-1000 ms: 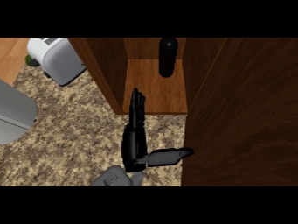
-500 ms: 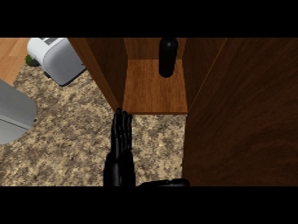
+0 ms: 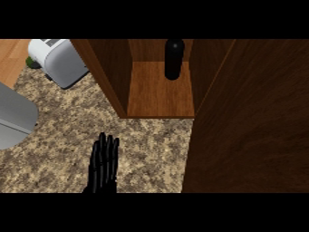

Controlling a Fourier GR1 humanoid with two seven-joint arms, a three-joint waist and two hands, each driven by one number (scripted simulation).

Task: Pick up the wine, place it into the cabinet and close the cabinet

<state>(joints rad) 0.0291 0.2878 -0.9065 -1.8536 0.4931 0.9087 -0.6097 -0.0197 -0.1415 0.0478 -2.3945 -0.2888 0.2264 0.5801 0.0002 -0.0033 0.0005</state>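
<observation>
1. Hand (image 3: 103,165), black, enters from the lower edge of the head view and sits nearest the viewer, in front of the cabinet (image 3: 110,72) and a little to the left of its opening. Fingers straight and held together, pointing toward the cabinet; nothing in them. Which arm it belongs to cannot be told from this view alone, since only one hand shows. Position left of centre suggests the left.
2. Counter (image 3: 56,122), speckled stone, lies under the hand and runs up to the cabinet's front edge. The hand is apart from that edge.
3. Cabinet door (image 3: 263,122), dark wood, stands to the right of the opening and fills the right side of the view. It is swung open, so the interior is exposed.
4. Cabinet shelf (image 3: 160,93), lighter wood, sits inside the opening. Wine bottle (image 3: 174,59), dark, stands upright toward the back of it, near the right inner wall. Judgement: placement is done, which is why the hand is empty.
5. Toaster (image 3: 60,61), white, stands left of the cabinet on the counter. A grey rounded object (image 3: 3,113) lies farther left; identity unclear.
6. Judgement: remaining step is closing the door. That calls for a hand on the door's far side to swing it across the opening.
</observation>
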